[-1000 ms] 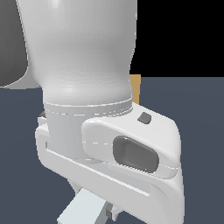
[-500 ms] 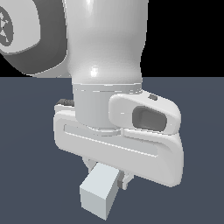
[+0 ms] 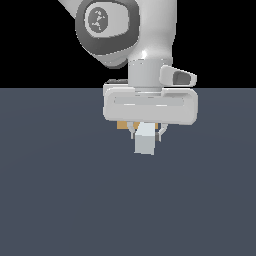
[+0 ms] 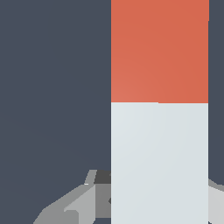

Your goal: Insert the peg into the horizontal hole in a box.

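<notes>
In the exterior view the peg (image 3: 145, 139) shows mostly as a pale grey-white square end face turned toward the camera, with a short stretch of its top side visible above it, so its long axis runs away from the viewer, roughly level with the dark slate floor (image 3: 60, 200); its far end is hidden behind the white hand of the arm. The gripper (image 3: 146, 133) hangs straight down from that hand, and its two short fingers sit tight against the peg's opposite sides, one on the exterior view's left and one on the right, holding the bar clear of the floor. Just behind the hand, a sliver of orange-brown shows at the exterior view's left of the fingers and another small bit at the right; this is the box (image 3: 121, 125), mostly covered by the gripper body, and its hole cannot be seen from here. In the wrist view the peg (image 4: 159, 131) fills a wide band across the picture as a long flat-sided bar, pale grey-white on the half nearest the camera and red-orange on the half beyond, with a sharp straight line between the two colours. Grey finger parts (image 4: 83, 201) flank the white section where it is clamped. The box is out of sight in this view.
</notes>
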Robot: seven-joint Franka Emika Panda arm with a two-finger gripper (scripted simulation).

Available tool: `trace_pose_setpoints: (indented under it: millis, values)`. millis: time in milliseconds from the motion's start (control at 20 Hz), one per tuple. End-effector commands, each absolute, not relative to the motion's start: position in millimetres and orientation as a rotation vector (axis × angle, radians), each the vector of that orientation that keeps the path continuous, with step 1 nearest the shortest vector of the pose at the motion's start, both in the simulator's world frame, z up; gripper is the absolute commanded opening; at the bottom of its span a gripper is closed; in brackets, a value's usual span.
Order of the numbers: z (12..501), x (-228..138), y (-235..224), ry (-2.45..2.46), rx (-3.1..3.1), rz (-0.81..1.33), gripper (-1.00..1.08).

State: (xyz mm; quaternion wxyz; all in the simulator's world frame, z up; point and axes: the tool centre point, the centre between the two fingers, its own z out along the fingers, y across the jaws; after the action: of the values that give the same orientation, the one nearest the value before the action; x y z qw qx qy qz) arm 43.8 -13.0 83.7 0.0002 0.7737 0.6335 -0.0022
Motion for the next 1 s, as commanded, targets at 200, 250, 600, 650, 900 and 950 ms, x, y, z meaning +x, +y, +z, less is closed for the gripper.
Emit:
trace_pose_setpoints:
  millis: [200,250,600,650,900,950]
  values:
    - [120,62,82,2.158,2.28,-0.002,-1.0]
    - [123,63,92,2.176,2.263,-0.002,-1.0]
    - [136,66,131,2.243,2.199,0.0,-1.0]
    - [137,66,132,2.245,2.198,0.0,-1.0]
    - [135,66,128,2.239,2.204,0.0,-1.0]
    - [135,66,128,2.239,2.204,0.0,-1.0]
